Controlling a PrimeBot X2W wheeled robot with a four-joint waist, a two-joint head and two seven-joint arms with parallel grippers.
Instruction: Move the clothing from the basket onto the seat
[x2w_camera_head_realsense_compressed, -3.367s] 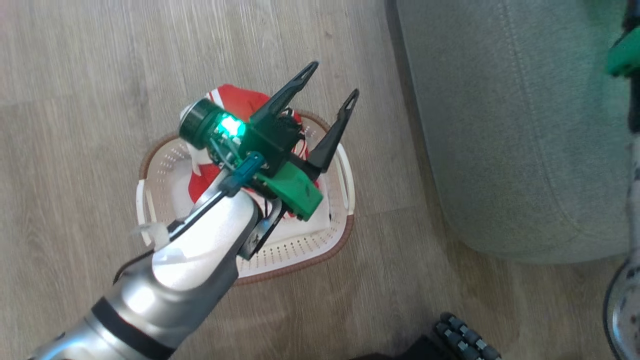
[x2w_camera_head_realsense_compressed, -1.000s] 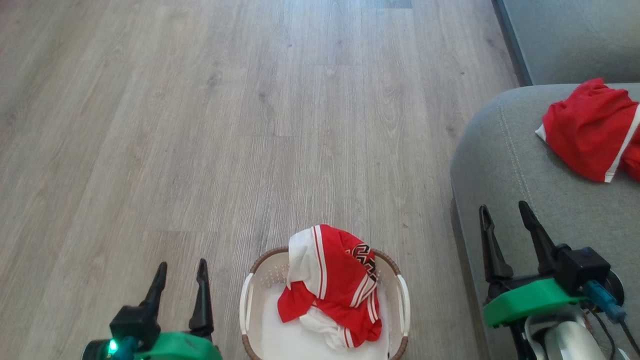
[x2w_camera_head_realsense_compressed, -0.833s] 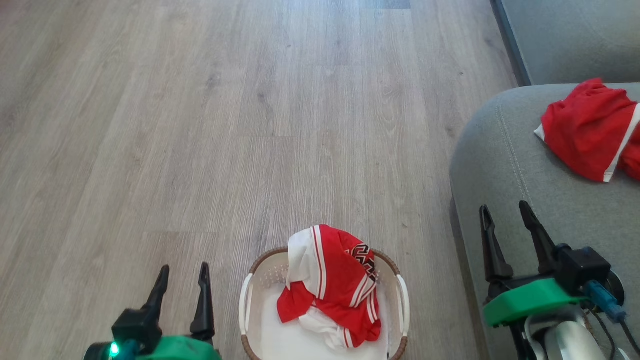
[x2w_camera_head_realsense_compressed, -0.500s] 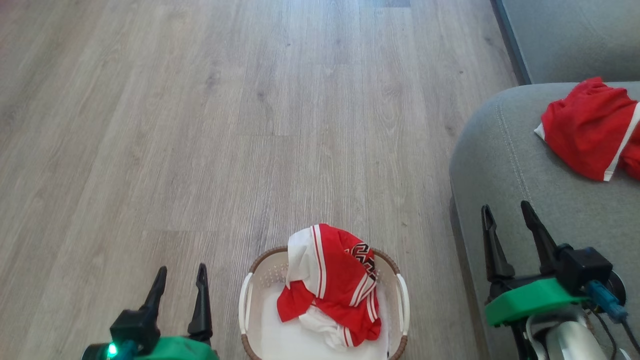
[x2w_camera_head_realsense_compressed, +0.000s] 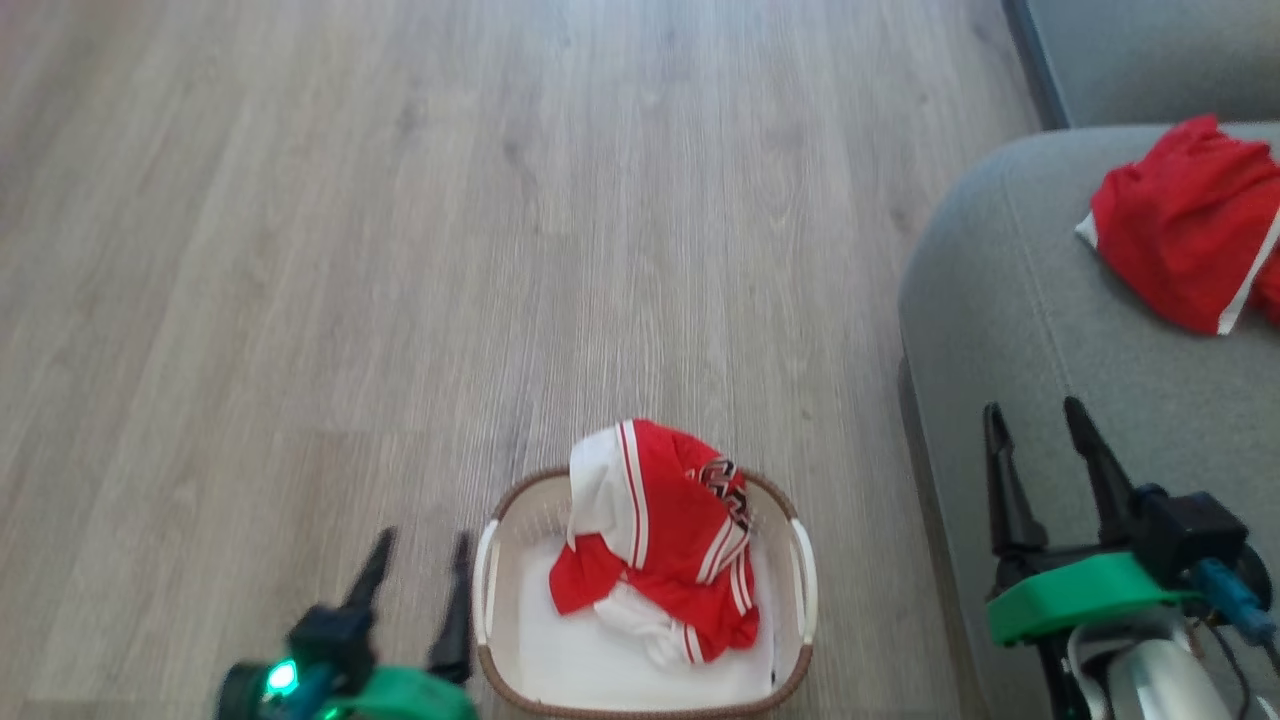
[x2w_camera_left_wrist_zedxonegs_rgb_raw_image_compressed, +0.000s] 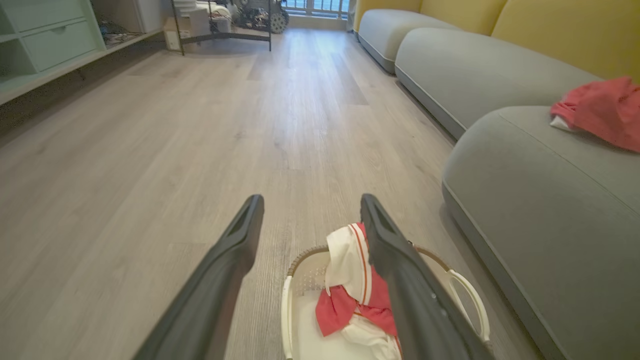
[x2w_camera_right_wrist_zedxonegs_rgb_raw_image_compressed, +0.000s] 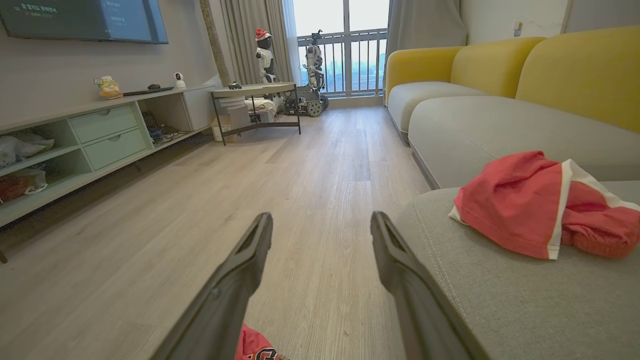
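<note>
Clothing (x2w_camera_head_realsense_compressed: 655, 540) lies heaped in the basket (x2w_camera_head_realsense_compressed: 515, 545), a second red garment (x2w_camera_head_realsense_compressed: 1180, 220) near the seat's (x2w_camera_head_realsense_compressed: 1000, 330) far right edge. Left gripper (x2w_camera_head_realsense_compressed: 423, 540) beside the basket and right gripper (x2w_camera_head_realsense_compressed: 1033, 410) at the seat's near corner gape wide, empty.

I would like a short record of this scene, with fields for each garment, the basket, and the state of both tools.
basket: on the wooden floor, beside the seat
garment in basket: red and white heap, rising above the rim
garment on seat: red with white trim, crumpled
left tool: open, empty, left of the basket
right tool: open, empty, by the seat's edge
</note>
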